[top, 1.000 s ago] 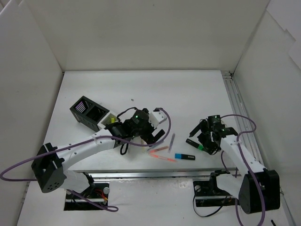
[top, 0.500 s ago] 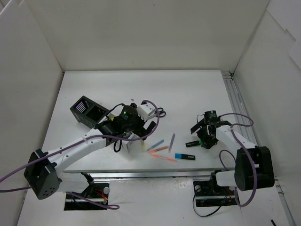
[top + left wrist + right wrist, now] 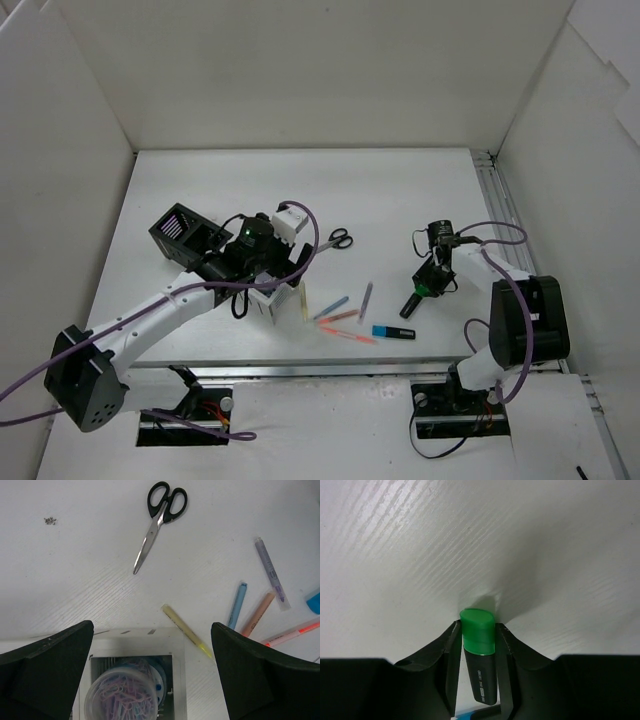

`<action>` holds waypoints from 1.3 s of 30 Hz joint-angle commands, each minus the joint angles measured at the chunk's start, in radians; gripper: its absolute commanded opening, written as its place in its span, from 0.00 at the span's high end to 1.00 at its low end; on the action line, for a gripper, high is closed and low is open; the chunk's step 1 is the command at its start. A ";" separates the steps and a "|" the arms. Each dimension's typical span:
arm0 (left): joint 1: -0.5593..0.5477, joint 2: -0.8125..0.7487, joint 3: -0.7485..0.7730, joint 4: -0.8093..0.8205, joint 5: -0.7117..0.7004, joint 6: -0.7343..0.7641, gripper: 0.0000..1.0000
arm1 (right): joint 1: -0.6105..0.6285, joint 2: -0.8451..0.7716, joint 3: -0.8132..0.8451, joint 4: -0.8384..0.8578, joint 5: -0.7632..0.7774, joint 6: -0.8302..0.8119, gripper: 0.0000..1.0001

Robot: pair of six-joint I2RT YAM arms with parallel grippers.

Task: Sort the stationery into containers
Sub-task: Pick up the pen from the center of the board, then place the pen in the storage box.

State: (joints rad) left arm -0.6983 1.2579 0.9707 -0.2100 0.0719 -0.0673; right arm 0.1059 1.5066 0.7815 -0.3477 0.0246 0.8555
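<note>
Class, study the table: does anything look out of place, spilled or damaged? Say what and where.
Nothing is spilled or broken. Several pens and the scissors lie loose near the containers, unsorted. A few dark specks dot the table near the scissors.

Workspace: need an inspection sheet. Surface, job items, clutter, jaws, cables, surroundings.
Surface: white table, wood-grain texture.
Job's things: scissors, five thin pens and blue highlighter loose on table; jar of paper clips inside white box; black boxes beside it.
Clutter: small dark speck near scissors.
Jaws: left jaws open above white box; right jaws shut on green highlighter.
Cables: purple cable looped along each arm.
Surroundings: white walls on three sides; metal rail at right edge.
</note>
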 commanded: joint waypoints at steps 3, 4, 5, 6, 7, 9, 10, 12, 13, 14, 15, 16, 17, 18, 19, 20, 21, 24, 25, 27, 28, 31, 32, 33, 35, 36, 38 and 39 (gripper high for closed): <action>0.040 -0.127 -0.052 0.040 -0.037 -0.057 0.01 | 0.005 0.049 0.065 -0.169 0.057 -0.124 0.83; 0.052 -0.150 -0.059 0.043 -0.038 -0.060 0.01 | 0.008 0.062 0.071 -0.178 0.055 -0.139 0.84; 0.065 -0.164 -0.070 0.046 -0.040 -0.060 0.01 | 0.009 0.069 0.085 -0.188 0.052 -0.142 0.84; 0.065 -0.173 -0.082 0.043 -0.050 -0.065 0.01 | 0.014 0.075 0.087 -0.195 0.051 -0.144 0.85; 0.077 -0.193 -0.086 0.041 -0.055 -0.066 0.00 | 0.024 0.076 0.090 -0.192 0.049 -0.144 0.88; 0.086 -0.207 -0.095 0.034 -0.064 -0.072 0.01 | 0.058 0.078 0.108 -0.169 0.040 -0.151 0.94; 0.086 -0.224 -0.095 0.029 -0.067 -0.077 0.01 | 0.078 0.072 0.119 -0.163 0.044 -0.160 0.98; 0.097 -0.247 -0.092 0.015 -0.067 -0.091 0.00 | 0.125 0.040 0.157 -0.119 0.043 -0.197 1.00; 0.097 -0.256 -0.090 0.006 -0.099 -0.098 0.00 | 0.142 0.024 0.186 -0.094 0.052 -0.206 1.00; 0.108 -0.265 -0.086 0.001 -0.115 -0.109 0.01 | 0.155 0.006 0.200 -0.067 0.057 -0.217 1.00; 0.108 -0.287 -0.083 -0.009 -0.124 -0.120 0.00 | 0.191 -0.031 0.214 -0.013 0.057 -0.248 1.00; 0.108 -0.298 -0.081 -0.022 -0.129 -0.140 0.00 | 0.207 -0.049 0.235 0.019 0.055 -0.265 1.00; 0.117 -0.311 -0.078 -0.043 -0.156 -0.153 0.01 | 0.221 -0.069 0.245 0.053 0.049 -0.288 1.00; 0.117 -0.325 -0.078 -0.055 -0.168 -0.169 0.01 | 0.259 -0.103 0.254 0.128 0.044 -0.329 1.00; 0.117 -0.357 -0.082 -0.077 -0.182 -0.199 0.00 | 0.274 -0.121 0.265 0.168 0.037 -0.348 1.00; 0.126 -0.391 -0.082 -0.089 -0.213 -0.219 0.00 | 0.311 -0.149 0.271 0.250 0.029 -0.393 1.00; 0.126 -0.409 -0.086 -0.101 -0.222 -0.238 0.01 | 0.330 -0.160 0.274 0.294 0.017 -0.413 1.00; 0.147 -0.480 -0.095 -0.155 -0.303 -0.334 0.00 | 0.403 -0.180 0.275 0.533 -0.093 -0.502 1.00; 0.148 -0.494 -0.098 -0.204 -0.326 -0.366 0.01 | 0.429 -0.175 0.285 0.593 -0.154 -0.527 1.00; 0.175 -0.529 -0.089 -0.270 -0.403 -0.480 0.01 | 0.497 -0.140 0.298 0.749 -0.192 -0.577 1.00; 0.187 -0.532 -0.078 -0.393 -0.440 -0.538 0.01 | 0.518 -0.125 0.317 0.801 -0.210 -0.587 1.00; 0.226 -0.542 -0.015 -0.625 -0.558 -0.747 0.01 | 0.581 -0.047 0.385 0.969 -0.296 -0.610 1.00; 0.226 -0.551 -0.015 -0.662 -0.602 -0.835 0.00 | 0.609 0.001 0.412 1.016 -0.311 -0.622 1.00; 0.226 -0.551 -0.017 -0.684 -0.607 -0.836 0.00 | 0.624 0.023 0.433 1.038 -0.331 -0.634 1.00; 0.235 -0.575 -0.033 -0.687 -0.586 -0.861 0.01 | 0.668 0.100 0.498 1.097 -0.373 -0.651 1.00; 0.235 -0.587 -0.038 -0.683 -0.578 -0.858 0.00 | 0.681 0.127 0.521 1.108 -0.388 -0.664 1.00; 0.246 -0.597 -0.041 -0.681 -0.564 -0.855 0.01 | 0.712 0.179 0.587 1.124 -0.407 -0.671 1.00; 0.246 -0.603 -0.043 -0.683 -0.563 -0.855 0.01 | 0.724 0.231 0.626 1.128 -0.411 -0.674 1.00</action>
State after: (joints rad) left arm -0.4625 0.6617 0.9005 -0.8524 -0.4583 -0.8471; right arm 0.7959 1.6848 1.3018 0.5961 -0.3138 0.2283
